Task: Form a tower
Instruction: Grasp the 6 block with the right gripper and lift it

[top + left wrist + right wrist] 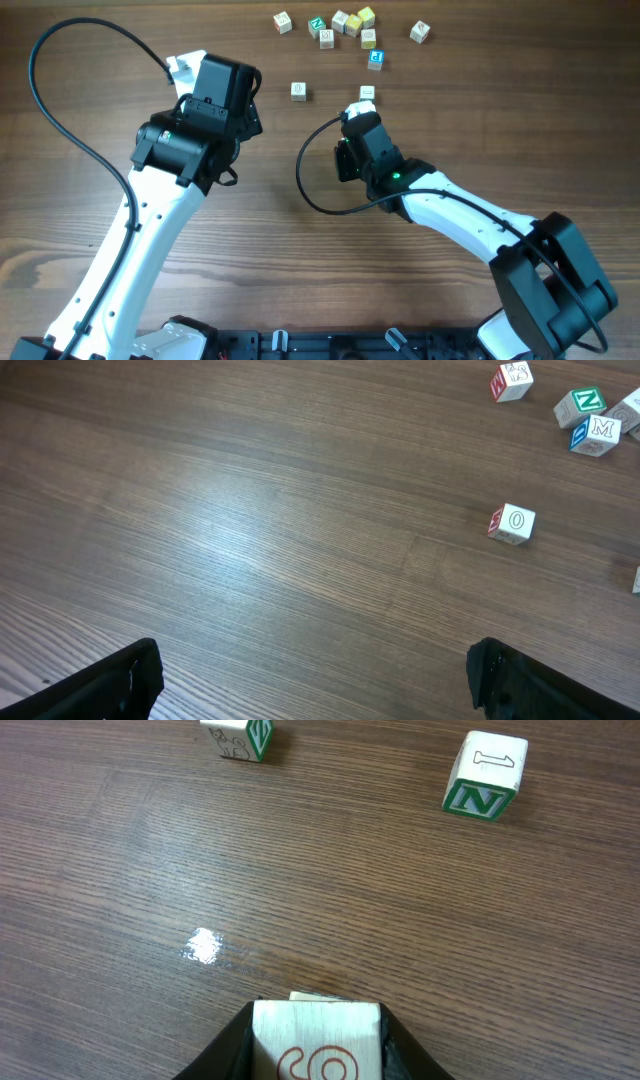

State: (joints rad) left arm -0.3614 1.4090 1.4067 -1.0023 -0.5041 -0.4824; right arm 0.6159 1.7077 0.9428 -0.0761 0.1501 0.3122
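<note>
My right gripper (pixel 316 1025) is shut on a whitish cube (pixel 316 1045) with a red curled mark on its face. A thin pale edge of another cube (pixel 318 996) shows just beyond it; I cannot tell whether the two touch, and no taller tower shows. From overhead the right gripper (pixel 362 106) points up the table with a pale cube top (pixel 367 92) at its tips. My left gripper (pixel 315 685) stands wide open over bare wood, and sits at the left (pixel 190 68) from overhead.
A loose O cube (pixel 298 91) (pixel 513 523) lies between the arms. Several more cubes (pixel 340 22), one yellowish (pixel 366 15), one blue-marked (pixel 376 58), cluster at the far edge. A green N cube (pixel 485 775) lies ahead of the right gripper.
</note>
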